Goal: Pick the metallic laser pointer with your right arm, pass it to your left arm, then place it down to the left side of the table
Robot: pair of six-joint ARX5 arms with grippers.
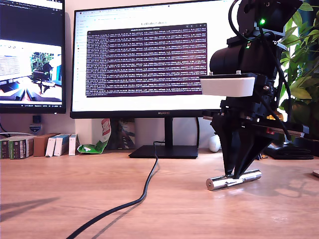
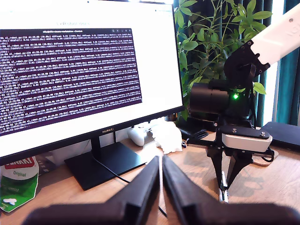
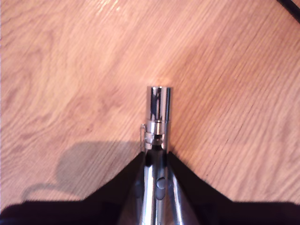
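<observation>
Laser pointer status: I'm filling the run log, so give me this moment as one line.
phase: pickup | second gripper: shut on laser pointer, pointer on table | first gripper: shut, holds nothing | handover: not yet done

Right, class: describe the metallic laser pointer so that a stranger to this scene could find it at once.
Start at the big monitor on the wooden table. Toward the exterior view's right, my second gripper reaches down to the tabletop, its jaws around the metallic laser pointer. It is the only shiny silver cylinder there, unlike the matte black cable nearby.
</observation>
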